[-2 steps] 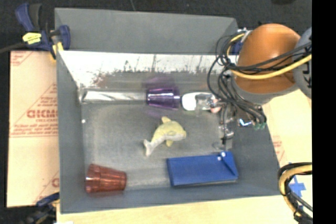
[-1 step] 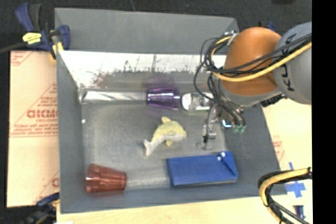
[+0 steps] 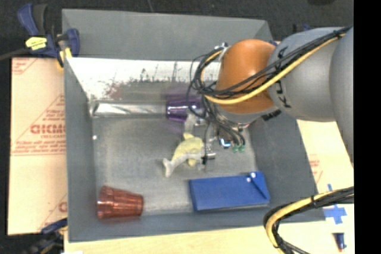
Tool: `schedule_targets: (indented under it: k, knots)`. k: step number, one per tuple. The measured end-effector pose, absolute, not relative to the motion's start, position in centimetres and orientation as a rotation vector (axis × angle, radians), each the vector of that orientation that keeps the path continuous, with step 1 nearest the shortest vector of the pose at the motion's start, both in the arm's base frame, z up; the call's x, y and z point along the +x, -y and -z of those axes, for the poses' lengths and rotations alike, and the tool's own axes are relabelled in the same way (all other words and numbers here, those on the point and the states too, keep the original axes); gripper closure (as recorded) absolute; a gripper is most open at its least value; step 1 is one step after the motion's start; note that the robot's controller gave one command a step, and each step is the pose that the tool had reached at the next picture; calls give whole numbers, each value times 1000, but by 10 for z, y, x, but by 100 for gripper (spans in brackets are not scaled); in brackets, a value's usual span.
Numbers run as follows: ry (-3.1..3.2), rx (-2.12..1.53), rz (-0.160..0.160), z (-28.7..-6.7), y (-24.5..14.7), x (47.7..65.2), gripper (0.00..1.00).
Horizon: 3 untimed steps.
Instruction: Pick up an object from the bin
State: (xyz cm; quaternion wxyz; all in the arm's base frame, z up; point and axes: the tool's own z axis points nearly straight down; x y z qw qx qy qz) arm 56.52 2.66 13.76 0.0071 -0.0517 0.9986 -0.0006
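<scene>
Grey bin [image 3: 119, 146] bare at left, red cup [image 3: 119, 203] on its side front-left, purple cup [image 3: 177, 109] at back wall, pale fish toy [image 3: 180, 158] mid-bin, gripper [image 3: 206, 151] at its right end, opening unclear, blue box [image 3: 229, 192] along front wall.

One purple cup [image 3: 177, 109], one red cup [image 3: 119, 203], one blue box [image 3: 227, 193], one pale toy animal [image 3: 181, 156].

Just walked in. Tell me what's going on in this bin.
The robot arm reaches in from the right, and its gripper is down in the middle of the bin, right beside a pale yellowish toy figure. A grasp on it cannot be made out. A purple cup lies by the back wall, a reddish cup on its side front left, and a flat blue box front right.
</scene>
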Motion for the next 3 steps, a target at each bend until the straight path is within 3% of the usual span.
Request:
schedule_targets:
  k: [1,3]
  knots:
    - [-3125,73,0,-115,-39,622,0]
    - [-3128,-3,-1,-118,-32,593,0]
